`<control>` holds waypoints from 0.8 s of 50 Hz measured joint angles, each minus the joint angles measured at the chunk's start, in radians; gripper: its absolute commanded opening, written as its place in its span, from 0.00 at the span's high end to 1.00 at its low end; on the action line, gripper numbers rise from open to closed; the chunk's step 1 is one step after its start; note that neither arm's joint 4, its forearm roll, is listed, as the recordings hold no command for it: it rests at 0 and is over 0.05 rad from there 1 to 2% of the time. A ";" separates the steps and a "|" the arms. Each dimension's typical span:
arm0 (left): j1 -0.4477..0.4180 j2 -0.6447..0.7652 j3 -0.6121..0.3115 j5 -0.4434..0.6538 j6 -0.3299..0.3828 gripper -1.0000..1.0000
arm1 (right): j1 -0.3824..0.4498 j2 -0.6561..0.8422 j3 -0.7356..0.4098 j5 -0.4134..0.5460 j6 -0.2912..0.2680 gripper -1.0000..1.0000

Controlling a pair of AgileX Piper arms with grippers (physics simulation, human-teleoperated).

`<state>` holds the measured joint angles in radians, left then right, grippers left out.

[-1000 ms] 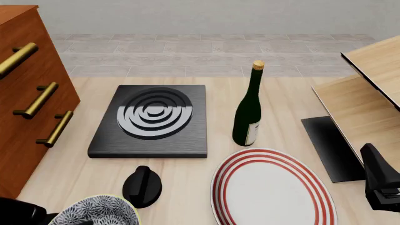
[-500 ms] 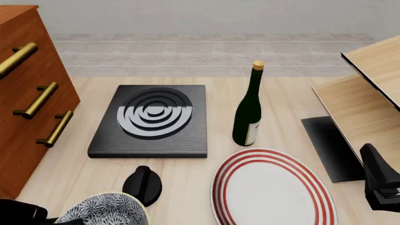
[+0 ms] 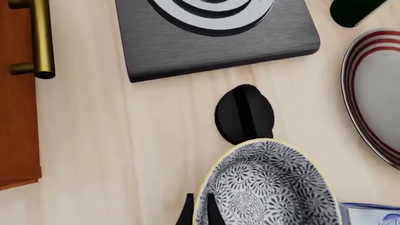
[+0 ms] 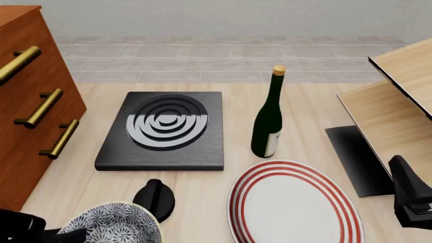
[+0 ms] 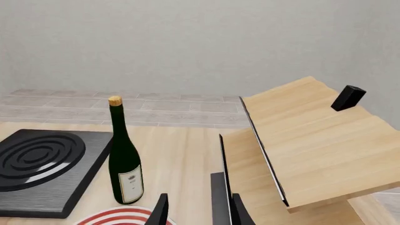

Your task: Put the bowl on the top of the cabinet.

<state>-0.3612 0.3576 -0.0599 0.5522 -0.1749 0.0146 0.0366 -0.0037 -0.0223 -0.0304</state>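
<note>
**Bowl in the left gripper, cabinet top not reached yet**

Quick notes on the bowl (image 4: pixel 116 224) bc handling matters here. It's deep, round, white w/ dense dark blue-black leafy marks inside and out, thin yellowish rim. Looks like glazed ceramic, so my guess is stiff, slick, chips if knocked, and a bit heavy for its size. Rim is the obvious place to take hold: one finger inside the wall, one outside. A side pinch on a glazed wall could slip if the bowl tips, so keep it level imo.

Where it is: near the front edge of the table (image 4: pixel 202 182), just next to the small black knob thing (image 4: pixel 154 200), well below the cabinet (image 4: pixel 30 106) top. Can't tell from these views if it's clear of the table surface.

Left gripper (image 3: pixel 198 212): in the left wrist view the fingers (image 3: pixel 185 213) straddle the bowl rim, clamped on it afaict. Right gripper (image 5: pixel 194 206): fingers apart, nothing between them, parked over by the pale shelf unit (image 5: pixel 312 140).

Cabinet is reddish-brown wood w/ brass bar handles (image 4: pixel 40 107).
</note>
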 measured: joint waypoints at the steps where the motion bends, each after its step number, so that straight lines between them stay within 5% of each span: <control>1: 0.000 -0.004 -0.006 0.007 0.001 1.00 | 0.000 -0.001 0.000 0.000 0.000 0.00; 25: 0.026 -0.097 -0.233 0.203 0.035 1.00 | 0.000 -0.006 0.001 0.004 0.001 0.00; 40: 0.041 -0.063 -0.408 0.208 0.015 1.00 | 0.001 -0.006 0.000 0.003 0.001 0.00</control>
<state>-0.3202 0.2949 -0.4677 0.7603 -0.1601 0.0155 0.0309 -0.0035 -0.0190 -0.0296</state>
